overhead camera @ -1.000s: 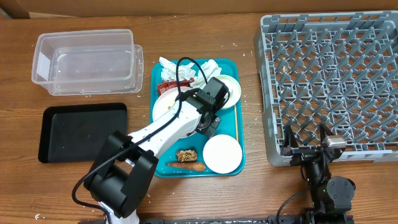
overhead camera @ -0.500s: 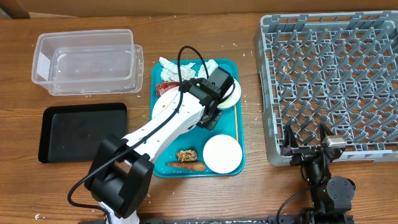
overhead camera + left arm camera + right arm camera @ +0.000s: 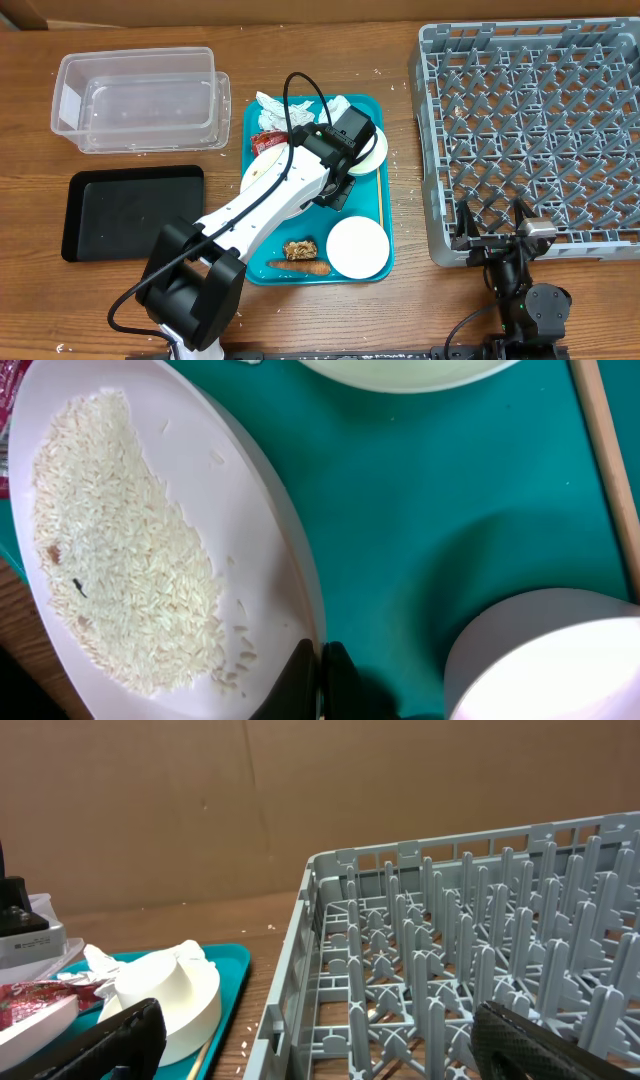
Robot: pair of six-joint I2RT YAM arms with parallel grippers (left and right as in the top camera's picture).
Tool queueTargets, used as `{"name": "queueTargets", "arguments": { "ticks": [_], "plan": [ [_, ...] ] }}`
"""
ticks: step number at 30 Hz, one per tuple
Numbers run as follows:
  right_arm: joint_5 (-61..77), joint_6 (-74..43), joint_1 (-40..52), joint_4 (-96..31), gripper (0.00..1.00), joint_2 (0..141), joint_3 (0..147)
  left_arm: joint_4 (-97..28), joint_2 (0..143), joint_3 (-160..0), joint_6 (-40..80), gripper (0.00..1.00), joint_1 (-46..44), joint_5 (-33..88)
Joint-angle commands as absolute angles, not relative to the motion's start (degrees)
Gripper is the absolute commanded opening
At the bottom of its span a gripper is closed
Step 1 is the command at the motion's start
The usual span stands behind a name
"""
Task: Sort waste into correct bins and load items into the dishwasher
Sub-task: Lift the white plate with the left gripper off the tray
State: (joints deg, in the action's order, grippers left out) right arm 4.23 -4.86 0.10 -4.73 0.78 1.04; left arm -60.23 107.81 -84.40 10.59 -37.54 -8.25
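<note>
Where the left gripper (image 3: 320, 678) closes, its jaws are clamped together on the rim of the plate (image 3: 255, 500).

- Plate: white, on the left half of the teal tray (image 3: 430, 490). Its pinched edge is lifted.
- Rice (image 3: 120, 570): spread over the plate's face, with a few loose grains near the pinched edge.
- Bowl (image 3: 545, 660): round, white, near the jaws, apart from the plate, at the teal tray's front right.
- Small plate (image 3: 375, 152): on the teal tray's back right, partly under the arm.
- Stick (image 3: 600, 450): wooden, lying along the teal tray's right edge.
- Napkins (image 3: 275, 105): crumpled, at the teal tray's back edge.
- Wrapper (image 3: 268, 140): red, just beside the plate, between it and the napkins.
- Lump (image 3: 300, 248): brown, at the teal tray's front, left of the bowl.
- Carrot (image 3: 300, 267): just in front of the lump, at the front rim.
- Tub (image 3: 140, 95): clear, left of the teal tray, at the back.
- Black tray (image 3: 130, 210): in front of the tub.
- Rack (image 3: 530, 120): grey, pegged, right of the teal tray.
- Right gripper (image 3: 492, 222): at the rack's front edge, jaws spread wide, well apart from the teal tray.
</note>
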Motion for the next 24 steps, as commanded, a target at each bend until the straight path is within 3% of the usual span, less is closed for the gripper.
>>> {"name": "queueTargets", "arguments": {
  "ticks": [1, 24],
  "plan": [
    [3.9, -4.6, 0.4, -4.5, 1.00, 0.2, 0.5, -60.7, 108.2, -86.6, 11.4, 0.04, -38.0, -9.7],
    [3.9, -4.6, 0.4, -4.5, 1.00, 0.2, 0.5, -69.3, 108.2, -91.0, 21.3, 0.04, -43.4, -19.7]
  ]
}}
